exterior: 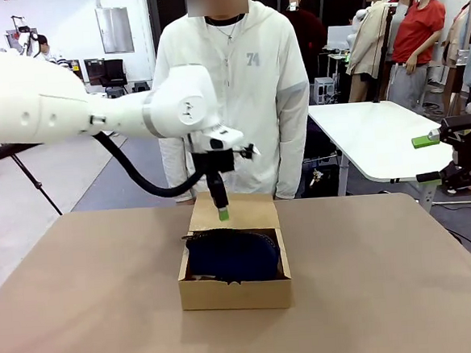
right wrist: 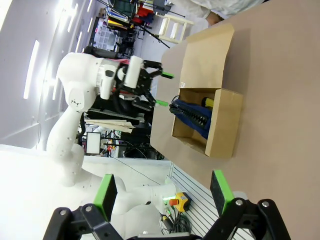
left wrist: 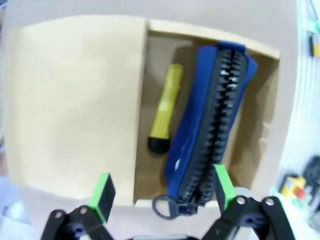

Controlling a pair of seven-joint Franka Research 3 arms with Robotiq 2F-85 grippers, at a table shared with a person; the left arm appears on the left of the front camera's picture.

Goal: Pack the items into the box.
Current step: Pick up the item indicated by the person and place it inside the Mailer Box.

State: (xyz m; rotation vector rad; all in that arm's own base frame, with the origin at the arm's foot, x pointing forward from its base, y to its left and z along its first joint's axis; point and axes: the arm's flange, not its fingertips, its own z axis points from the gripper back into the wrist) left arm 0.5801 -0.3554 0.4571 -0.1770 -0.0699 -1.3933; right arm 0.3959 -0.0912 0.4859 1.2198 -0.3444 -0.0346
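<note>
The brown cardboard box sits mid-table with its flap lid folded back toward the person. Inside lies the dark navy zippered pouch, and the wrist view shows the yellow-and-black utility knife beside the pouch, on the flap side. My left gripper hangs open just above the box's far edge, pointing down, with nothing between its green pads. Off the table's right edge, my right gripper stands open and empty, looking across at the box.
A person in a white jacket stands at the far side, right behind the box. A white table stands at the back right. Bare brown tabletop surrounds the box on all sides.
</note>
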